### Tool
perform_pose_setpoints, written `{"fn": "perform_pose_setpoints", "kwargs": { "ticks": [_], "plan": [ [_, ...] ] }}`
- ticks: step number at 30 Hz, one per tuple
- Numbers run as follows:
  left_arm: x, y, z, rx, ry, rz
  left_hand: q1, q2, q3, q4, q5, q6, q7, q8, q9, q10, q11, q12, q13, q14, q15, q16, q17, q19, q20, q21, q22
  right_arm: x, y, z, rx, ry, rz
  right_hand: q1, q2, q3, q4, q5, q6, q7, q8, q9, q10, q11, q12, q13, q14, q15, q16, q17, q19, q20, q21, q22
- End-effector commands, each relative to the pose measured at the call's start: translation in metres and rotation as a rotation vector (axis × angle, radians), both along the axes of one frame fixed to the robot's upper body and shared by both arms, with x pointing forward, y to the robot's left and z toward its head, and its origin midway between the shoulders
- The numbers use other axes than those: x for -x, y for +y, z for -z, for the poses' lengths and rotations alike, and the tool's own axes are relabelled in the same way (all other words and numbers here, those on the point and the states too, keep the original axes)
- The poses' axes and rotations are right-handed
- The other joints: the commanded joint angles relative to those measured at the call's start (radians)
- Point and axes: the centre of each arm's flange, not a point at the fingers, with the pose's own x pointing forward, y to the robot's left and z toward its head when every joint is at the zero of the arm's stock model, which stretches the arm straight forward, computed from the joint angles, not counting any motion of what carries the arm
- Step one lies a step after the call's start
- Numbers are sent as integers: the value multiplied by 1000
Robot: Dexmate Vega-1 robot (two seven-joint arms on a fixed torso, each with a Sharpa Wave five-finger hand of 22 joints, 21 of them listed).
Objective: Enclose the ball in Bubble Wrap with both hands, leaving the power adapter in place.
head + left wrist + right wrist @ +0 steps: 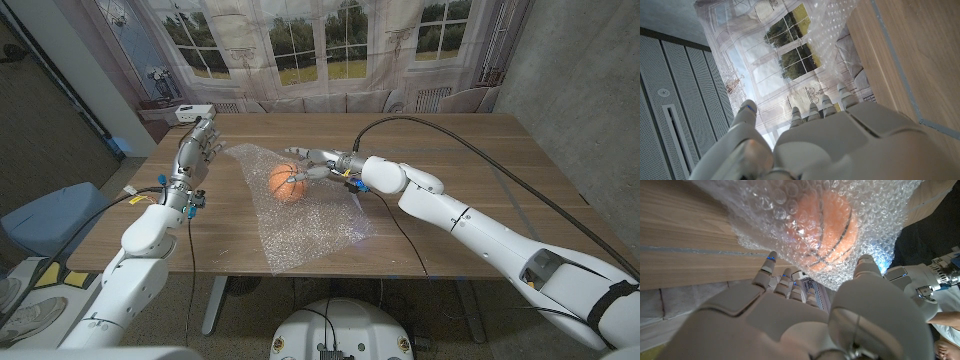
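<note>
An orange ball [285, 183] lies under a sheet of bubble wrap [300, 225] in the middle of the table; in the right wrist view the wrap [840, 210] covers the ball [825, 227]. My right hand [318, 166] reaches in from the right with its fingers spread, fingertips and thumb close to the wrap at the ball, its fingers [771, 265] apart. My left hand [198, 147] stands raised to the left of the sheet, fingers apart and holding nothing, its fingers [815, 112] pointing at the backdrop. A white power adapter [190, 112] sits at the table's far left corner.
The wooden table [480, 160] has bare surface to the right of the sheet and along the far side. A black cable [450, 135] arcs over my right arm. A blue chair [45, 225] stands off the left edge. A printed window backdrop [300, 50] hangs behind.
</note>
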Motion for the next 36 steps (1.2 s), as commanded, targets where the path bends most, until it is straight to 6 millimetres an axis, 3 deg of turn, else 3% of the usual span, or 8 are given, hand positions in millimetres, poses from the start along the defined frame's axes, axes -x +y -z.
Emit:
{"fn": "perform_pose_setpoints", "kwargs": {
  "ticks": [1,5,6,11,15,17,20,36],
  "plan": [
    [-1,-2,-7,-17,-6,4,-9,5,-4,0,-2,1,-3,1,-1,-1,-1,4,3,0,1,9,2,0,5,10,5,4,-4,-5,-183,25,-137,-83,11,-29,38,-12,50,-38,29,1,-1,5,17,1,-37,18,12,-6,-64,3,-47,4],
    [6,-1,-11,-15,-19,-28,-10,5,-4,0,-2,3,-3,2,-1,-1,-1,4,3,1,2,9,1,1,4,11,5,7,-5,-6,-240,52,-218,-146,16,-52,68,-23,115,-35,45,-1,52,1,36,-3,-5,7,32,-12,-84,3,-66,5],
    [8,-1,-12,-7,-13,-42,-10,5,-4,-1,-2,2,-4,2,-1,0,-1,4,3,1,1,9,1,0,5,11,5,10,-5,-7,-258,43,-225,-167,15,-60,77,-25,130,-21,47,-1,68,7,41,-4,0,4,34,-14,-89,3,-70,6],
    [8,0,-14,-12,-16,-39,-10,5,-4,-1,-2,3,-4,2,-1,1,-1,4,3,-1,1,8,1,-5,5,8,5,19,2,-12,-205,-19,-228,-185,23,-65,85,-25,163,-31,50,-2,85,0,43,-7,8,-15,37,-22,-94,1,-76,6],
    [5,-2,-13,-15,-8,-17,-11,5,-4,-1,-2,4,-4,2,-1,1,0,4,3,0,1,8,1,-8,5,7,5,23,12,-11,-136,-92,-201,-133,60,-34,55,-25,141,-42,31,-3,59,-15,25,-13,-43,-26,15,-44,-105,1,-84,5],
    [5,-2,-12,-17,-8,-12,-11,5,-4,-1,-2,4,-3,2,-1,1,0,4,3,0,0,8,1,-9,5,7,4,25,18,-12,-80,-115,-180,-107,57,-26,32,-30,96,-40,13,-3,24,-19,11,-18,-67,-11,7,-62,-118,1,-90,5],
    [6,-1,-10,-11,-11,-18,-12,5,-4,-1,-2,5,-4,2,-1,1,-2,4,2,3,1,9,1,-9,5,6,4,25,25,-11,-24,-153,-173,-94,51,-25,18,-32,60,-31,5,-2,-14,-16,-1,-19,-104,12,-1,-74,-138,2,-97,4],
    [10,3,-2,6,-18,-10,-16,7,-5,0,-2,4,-4,1,-1,0,-2,3,2,1,0,8,1,-10,5,6,4,13,66,5,252,-220,-73,-79,46,-26,-4,-31,-10,-70,5,-1,-128,-31,-11,-20,-208,20,-5,-98,-209,2,-106,4]
  ]
}}
